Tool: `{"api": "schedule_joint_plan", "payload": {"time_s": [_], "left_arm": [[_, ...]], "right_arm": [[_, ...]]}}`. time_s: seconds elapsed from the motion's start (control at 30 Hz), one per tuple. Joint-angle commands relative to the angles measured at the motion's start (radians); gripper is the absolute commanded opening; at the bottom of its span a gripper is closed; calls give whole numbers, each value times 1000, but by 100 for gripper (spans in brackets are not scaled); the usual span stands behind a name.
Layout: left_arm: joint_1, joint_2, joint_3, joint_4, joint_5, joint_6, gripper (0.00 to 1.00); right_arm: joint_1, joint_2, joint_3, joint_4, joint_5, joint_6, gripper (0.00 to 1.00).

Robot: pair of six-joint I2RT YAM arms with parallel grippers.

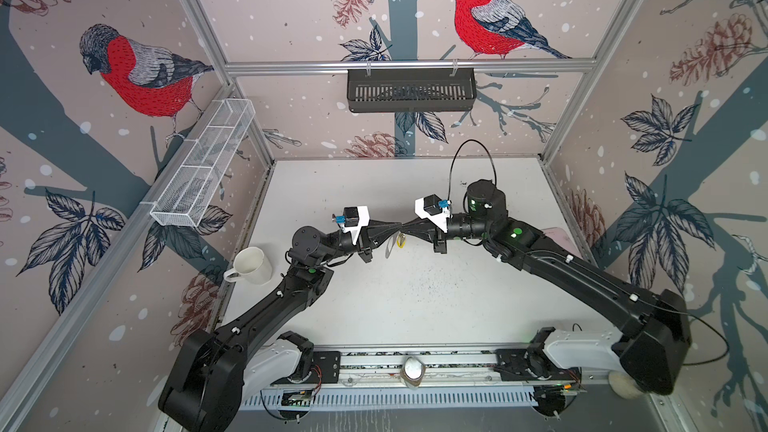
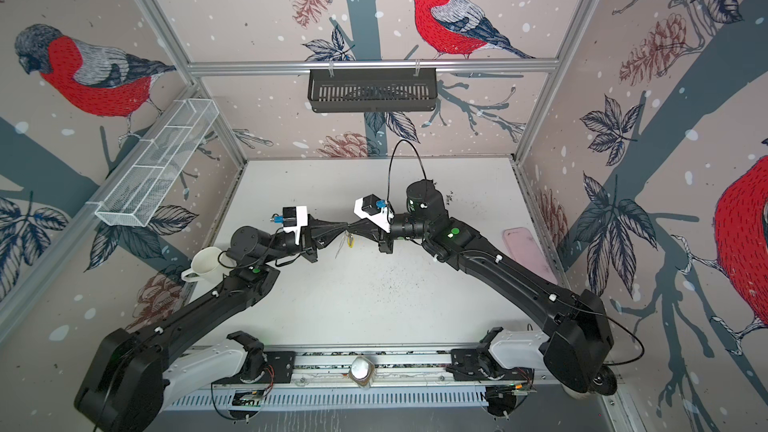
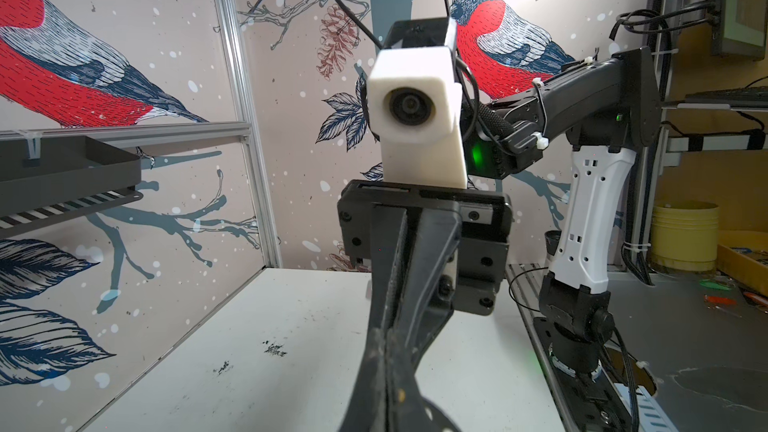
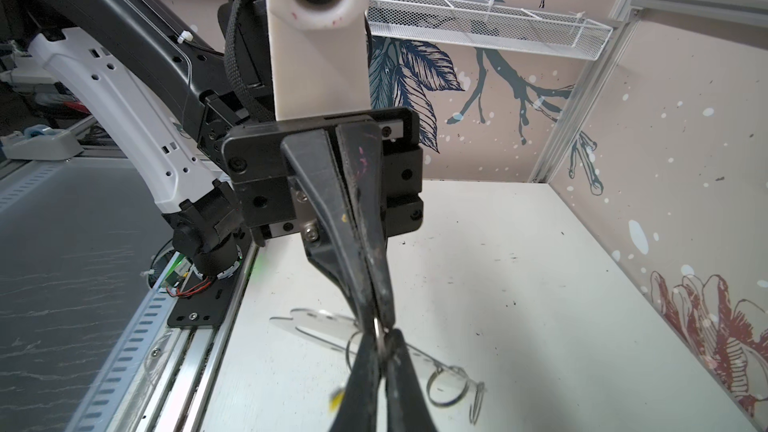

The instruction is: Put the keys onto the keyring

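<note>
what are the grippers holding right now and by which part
The left gripper and right gripper are both shut tip to tip on a small metal ring of the keyring; the keys dangle below. Whether either also pinches the key cannot be told.

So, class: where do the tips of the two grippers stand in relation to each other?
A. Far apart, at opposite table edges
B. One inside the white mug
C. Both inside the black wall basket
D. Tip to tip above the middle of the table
D: in a top view the left gripper and right gripper meet tip to tip above the table, away from the mug and black basket.
</note>
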Motion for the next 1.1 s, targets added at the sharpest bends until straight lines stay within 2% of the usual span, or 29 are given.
{"api": "schedule_joint_plan", "payload": {"time_s": [0.0,0.23,0.37,0.53,0.7,0.8,0.93,1.07], "left_arm": [[1,-3,1,62,19,-7,0],[2,-11,0,43,-5,-1,1],[13,-59,1,-37,-43,45,21],[18,-175,15,-266,-123,169,27],[17,-232,133,-687,-265,322,28],[-3,-226,199,-851,-354,378,28],[-87,-218,250,-969,-463,468,27],[-108,-230,247,-949,-448,498,27]], "right_arm": [[3,-1,9,21,15,-12,2],[1,0,21,-14,37,-32,0],[0,8,49,-91,91,-72,0],[4,25,116,-238,175,-130,0],[34,73,258,-466,304,-197,0],[56,121,360,-595,397,-212,0],[83,213,519,-782,479,-216,0],[101,258,599,-868,518,-228,0]]}}
